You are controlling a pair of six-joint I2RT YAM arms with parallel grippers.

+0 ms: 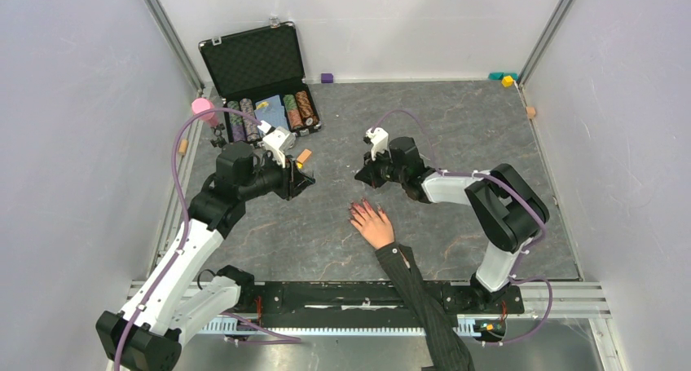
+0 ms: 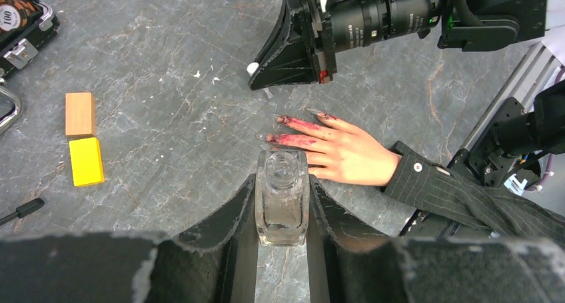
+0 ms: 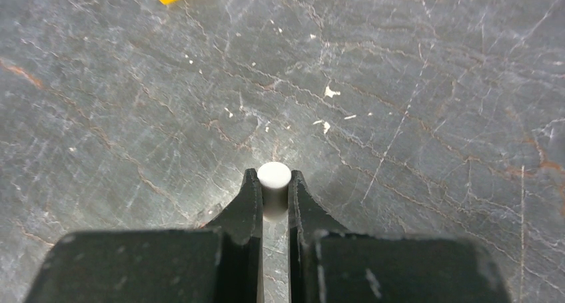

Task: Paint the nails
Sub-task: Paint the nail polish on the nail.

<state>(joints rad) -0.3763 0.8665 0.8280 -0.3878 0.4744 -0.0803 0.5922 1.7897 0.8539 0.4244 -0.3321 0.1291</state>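
A pale hand in a dark pinstriped sleeve lies flat on the grey table, fingers pointing away from the arm bases. Its nails are glossy reddish-pink, and red is smeared along the fingers. My left gripper is shut on a small clear bottle with no cap, held upright just left of the fingertips. My right gripper is shut on the bottle's white cap. It hovers low over the table beyond the fingertips. The brush under the cap is hidden.
An open black case holding poker chips stands at the back left, with a pink object beside it. A wooden block and a yellow block lie left of the bottle. Small coloured blocks sit along the back wall.
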